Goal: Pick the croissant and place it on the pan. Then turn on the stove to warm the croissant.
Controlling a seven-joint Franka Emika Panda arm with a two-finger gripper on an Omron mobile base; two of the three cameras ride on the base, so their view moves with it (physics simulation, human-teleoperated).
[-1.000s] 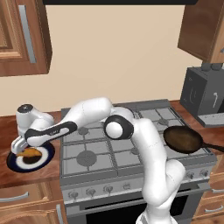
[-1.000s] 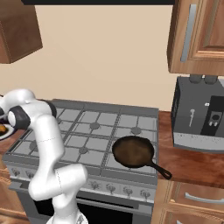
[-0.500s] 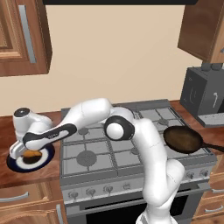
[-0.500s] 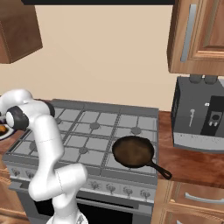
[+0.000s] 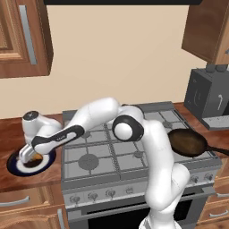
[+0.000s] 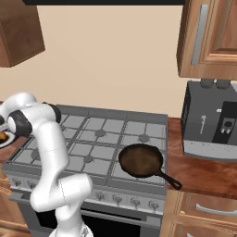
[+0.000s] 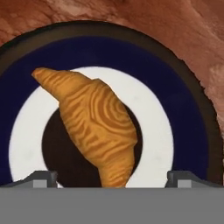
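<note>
The croissant (image 7: 94, 127), golden-orange and crescent-shaped, lies across the dark centre of a blue-rimmed plate (image 7: 175, 100). My gripper (image 7: 113, 177) hangs close above it, open, its two fingertips (image 7: 41, 177) wide apart on either side of the pastry's near end, holding nothing. From the left base, the gripper (image 5: 27, 155) sits low over the plate (image 5: 18, 166) on the wooden counter left of the stove (image 5: 112, 156). The dark pan (image 5: 187, 142) rests on the stove's front right burner, handle pointing right; it also shows as the pan (image 6: 141, 159) on the stove (image 6: 92, 139).
A row of small knobs (image 5: 107, 193) runs along the stove's front. A grey coffee machine (image 6: 210, 120) stands on the counter to the right. Wooden wall cabinets (image 5: 22, 36) hang above both sides. My arm stretches across the stove's left burners.
The hand has sunk a little lower over the plate and the croissant. The jaws stay wide apart; the pan has not moved.
</note>
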